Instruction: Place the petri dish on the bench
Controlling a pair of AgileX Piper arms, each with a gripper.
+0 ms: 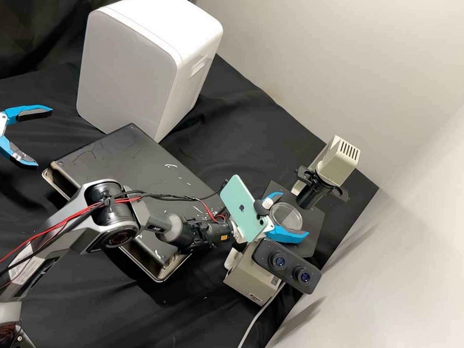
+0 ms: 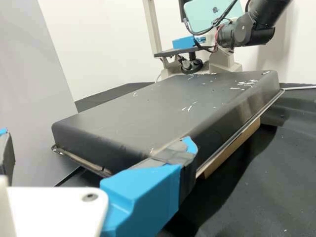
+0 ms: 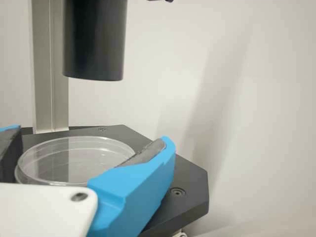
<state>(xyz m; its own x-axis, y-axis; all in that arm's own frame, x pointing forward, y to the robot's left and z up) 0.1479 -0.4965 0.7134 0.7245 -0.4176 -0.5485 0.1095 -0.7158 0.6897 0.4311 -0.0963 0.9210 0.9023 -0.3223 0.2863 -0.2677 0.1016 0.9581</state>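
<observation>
1. The right end effector (image 1: 290, 215) is open around the petri dish (image 1: 284, 217), with one blue finger on each side of its rim. The dish lies flat on the black microscope stage (image 1: 314, 221), at the right of the counter (image 1: 234, 123).
2. A hold could slip. The dish's wall looks thin and smooth, so a light squeeze may drop it on lifting, and a hard one may pop it out sideways.
3. The microscope's black cylinder (image 1: 308, 195) hangs just above the dish, so a steep lift would likely strike it. A low pull toward the near left seems safer.
4. The dish is round, shallow, clear plastic, and appears empty.
5. The left end effector (image 1: 11, 133) hangs open, well apart at the far left.
</observation>
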